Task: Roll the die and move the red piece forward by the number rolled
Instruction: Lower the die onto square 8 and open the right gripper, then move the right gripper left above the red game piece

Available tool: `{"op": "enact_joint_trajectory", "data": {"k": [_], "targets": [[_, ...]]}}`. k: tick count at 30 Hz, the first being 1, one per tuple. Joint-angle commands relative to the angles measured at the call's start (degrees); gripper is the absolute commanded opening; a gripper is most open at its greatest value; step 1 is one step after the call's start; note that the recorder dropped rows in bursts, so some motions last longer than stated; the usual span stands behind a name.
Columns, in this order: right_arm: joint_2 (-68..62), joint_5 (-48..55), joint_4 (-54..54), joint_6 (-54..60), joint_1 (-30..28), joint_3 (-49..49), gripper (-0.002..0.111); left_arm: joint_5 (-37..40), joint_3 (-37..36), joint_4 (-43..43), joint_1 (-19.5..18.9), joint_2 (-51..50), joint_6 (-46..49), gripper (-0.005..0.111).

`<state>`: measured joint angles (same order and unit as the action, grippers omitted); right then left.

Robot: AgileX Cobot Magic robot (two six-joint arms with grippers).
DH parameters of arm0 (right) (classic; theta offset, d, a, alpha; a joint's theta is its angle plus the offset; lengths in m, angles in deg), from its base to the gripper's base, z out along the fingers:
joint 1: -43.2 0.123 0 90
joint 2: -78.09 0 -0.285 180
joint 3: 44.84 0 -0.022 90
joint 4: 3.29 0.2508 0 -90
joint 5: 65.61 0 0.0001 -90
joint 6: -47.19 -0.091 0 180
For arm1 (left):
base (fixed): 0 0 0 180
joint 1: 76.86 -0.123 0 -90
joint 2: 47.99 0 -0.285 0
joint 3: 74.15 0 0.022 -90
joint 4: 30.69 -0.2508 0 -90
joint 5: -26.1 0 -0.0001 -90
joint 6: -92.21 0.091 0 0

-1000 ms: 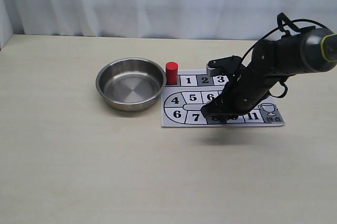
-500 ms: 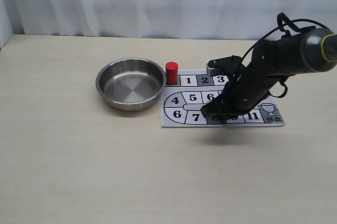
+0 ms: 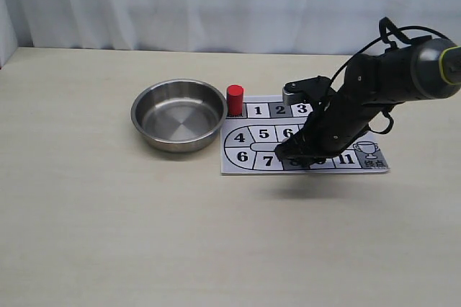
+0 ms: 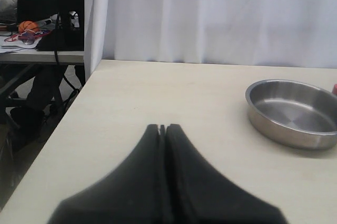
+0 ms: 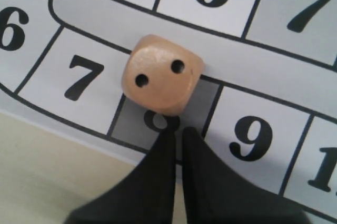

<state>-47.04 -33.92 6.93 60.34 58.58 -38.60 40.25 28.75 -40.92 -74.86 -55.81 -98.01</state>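
Note:
The die (image 5: 162,74), a light tan cube showing two dark pips on top, rests on the board (image 5: 274,71) over the grey square 8, between 7 and 9. My right gripper (image 5: 177,131) hovers just short of it with its fingers pressed nearly together and nothing between them. In the exterior view that gripper (image 3: 302,157) hangs low over the board's front row and hides the die. The red piece (image 3: 235,99) stands upright at the board's start corner, beside square 1. My left gripper (image 4: 163,127) is shut and empty over bare table.
A steel bowl (image 3: 137,109) sits left of the board (image 3: 374,164), close to the red piece; it also shows in the left wrist view (image 4: 263,124). A white curtain hangs behind the table. The table's left edge drops off to a cluttered desk.

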Motion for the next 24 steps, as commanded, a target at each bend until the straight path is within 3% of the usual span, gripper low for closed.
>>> {"op": "enact_joint_trajectory", "data": {"k": [1, 12, 15, 17, 18, 20, 24], "targets": [[0.2, 2.2, -0.6, 0.1, 0.0, -1.3, 0.004, -0.8, -0.1, 0.2, 0.0, 0.0, -0.2, 0.000], [0.2, 15.3, -0.6, -2.4, 0.0, -14.9, 0.005, -0.8, -0.1, 0.2, 0.0, 0.0, -0.2, 0.000], [0.2, 14.4, -0.5, -4.5, 0.1, -17.2, 0.015, -0.7, -0.1, 0.2, 0.0, 0.0, -0.2, 0.000], [0.2, 10.6, -0.4, -7.0, 0.1, -18.0, 0.031, -0.7, -0.1, 0.2, 0.0, 0.0, -0.2, 0.000], [0.0, 7.0, 1.3, -7.2, 0.1, -18.0, 0.043, -0.7, -0.1, 0.2, 0.0, 0.0, -0.2, 0.000], [-0.7, 4.2, 4.6, -6.0, 0.1, -18.6, 0.053, -0.7, -0.1, 0.2, 0.0, 0.0, -0.2, 0.000], [-5.9, 7.6, 7.5, -4.7, 0.1, -26.2, 0.053, -0.7, -0.1, 0.2, 0.0, 0.0, -0.2, 0.000]]}}
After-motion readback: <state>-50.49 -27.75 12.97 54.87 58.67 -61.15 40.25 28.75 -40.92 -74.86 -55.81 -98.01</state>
